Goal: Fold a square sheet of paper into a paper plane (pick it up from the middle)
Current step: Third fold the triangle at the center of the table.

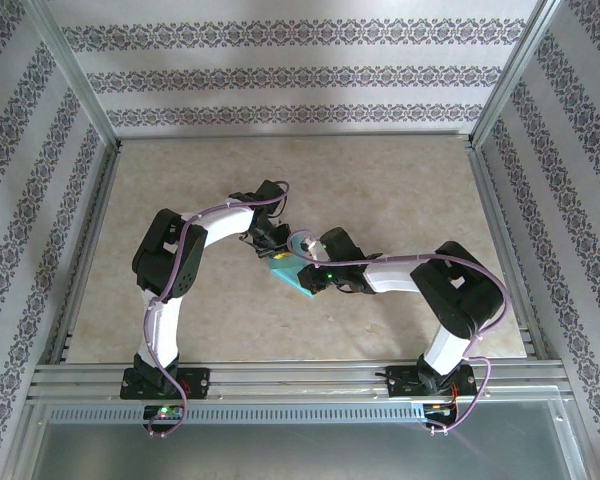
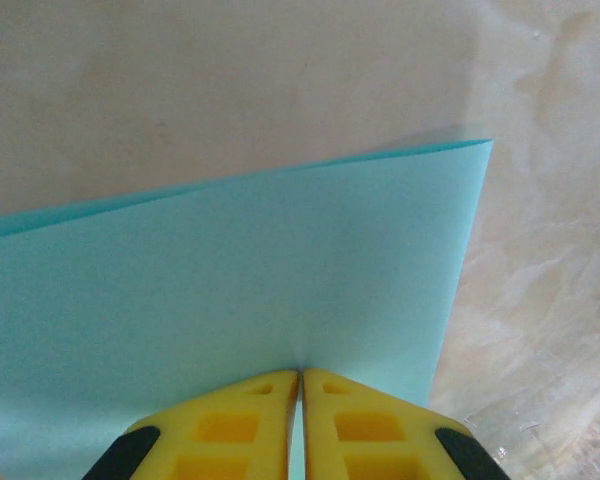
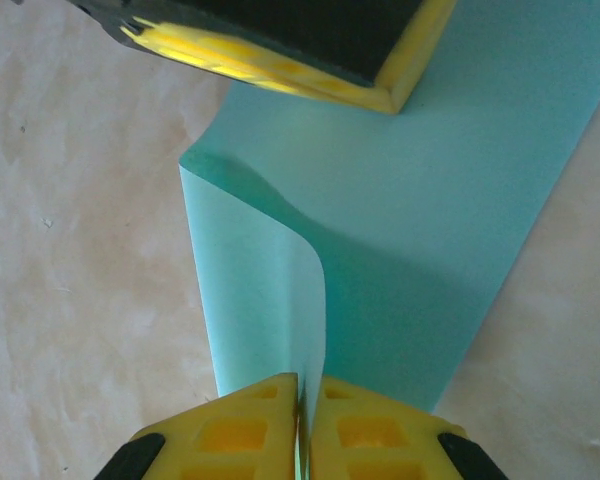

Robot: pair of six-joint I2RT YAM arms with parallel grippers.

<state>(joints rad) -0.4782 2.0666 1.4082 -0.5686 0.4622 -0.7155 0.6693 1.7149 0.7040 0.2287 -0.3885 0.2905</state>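
Observation:
The square sheet of paper is teal and lies partly folded on the table's middle, held between both arms. My left gripper is shut on top of the sheet, its yellow fingers pressed together. My right gripper is shut on a curled-up flap of the sheet, whose other layer spreads away beneath. In the right wrist view the left gripper's yellow fingers rest on top of the sheet. From above, the left gripper and right gripper meet at the paper.
The beige marble-patterned tabletop lies under the paper. Patterned walls and metal frame posts enclose it on three sides, and a metal rail runs along the near edge by the arm bases.

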